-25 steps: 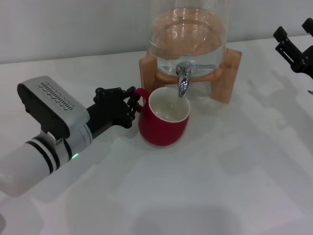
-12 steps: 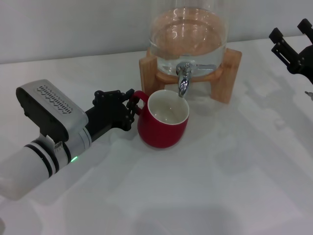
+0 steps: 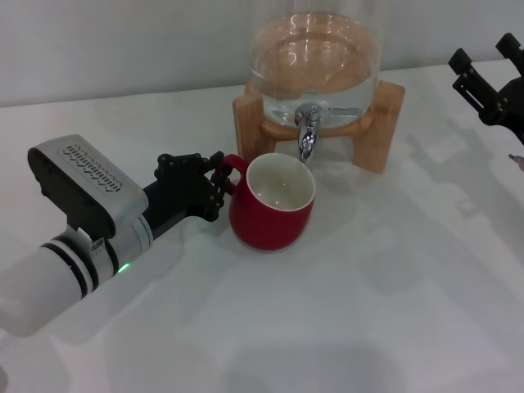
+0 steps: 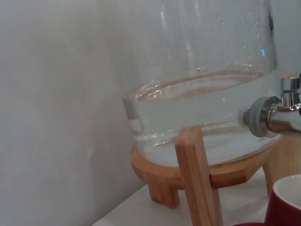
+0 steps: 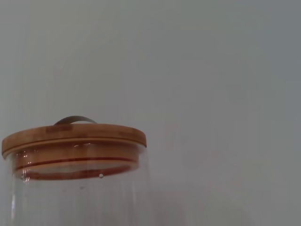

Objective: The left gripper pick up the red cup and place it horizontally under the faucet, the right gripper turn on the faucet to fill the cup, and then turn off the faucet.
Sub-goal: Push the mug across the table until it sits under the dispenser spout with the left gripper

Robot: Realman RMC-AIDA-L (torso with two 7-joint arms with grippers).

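White table | left gripper clamps red cup handle under faucet | right gripper apart, far right

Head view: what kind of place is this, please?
Probably a test bench set up as a drinks corner: a bare white table, a plain wall, a glass water jar on a wooden stand, and one red cup.
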